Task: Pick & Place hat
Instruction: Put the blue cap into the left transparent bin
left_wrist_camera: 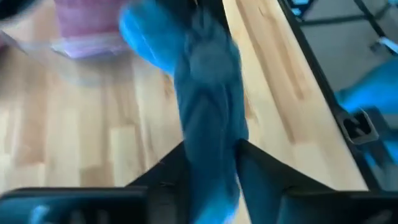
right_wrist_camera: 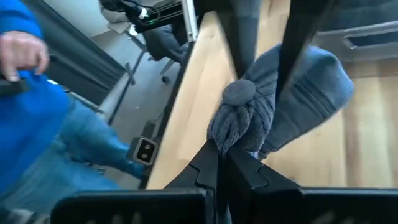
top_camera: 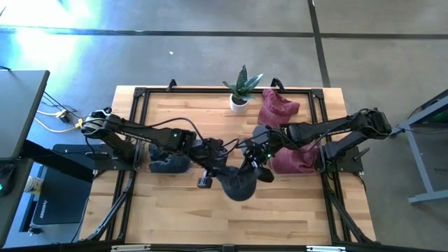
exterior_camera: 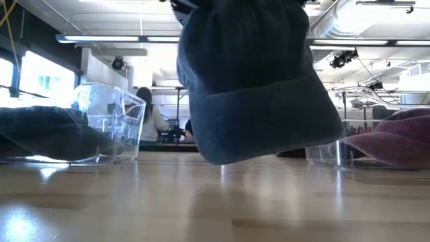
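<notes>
Two hands are gripping one dark grey hat (top_camera: 238, 186) above the middle of the tabletop (top_camera: 175, 217). The left hand (top_camera: 215, 168) is reaching in from the left side, and its fingers (left_wrist_camera: 168, 174) are closing on a fold of the hat's fabric, as the left wrist view is showing. The right hand (top_camera: 257, 166) is reaching in from the right side, and its fingers (right_wrist_camera: 208, 165) are pinching the gathered fabric of the hat just below the flat round button.

In the low view, the hat (exterior_camera: 252, 81) is hanging clear of the wood surface, with its brim at the lowest point and a visible gap beneath it.

On the left side of the tabletop, a clear bin (exterior_camera: 111, 121) is holding another dark hat (top_camera: 168, 162). On the right side, a second clear bin (exterior_camera: 336, 156) is holding a maroon hat (top_camera: 297, 159), and a further maroon hat (top_camera: 278, 108) is lying toward the far edge. A small potted plant (top_camera: 241, 89) is standing at the far edge, just beside that maroon hat.

A person in blue clothing (right_wrist_camera: 37, 130) is standing beside the table.
</notes>
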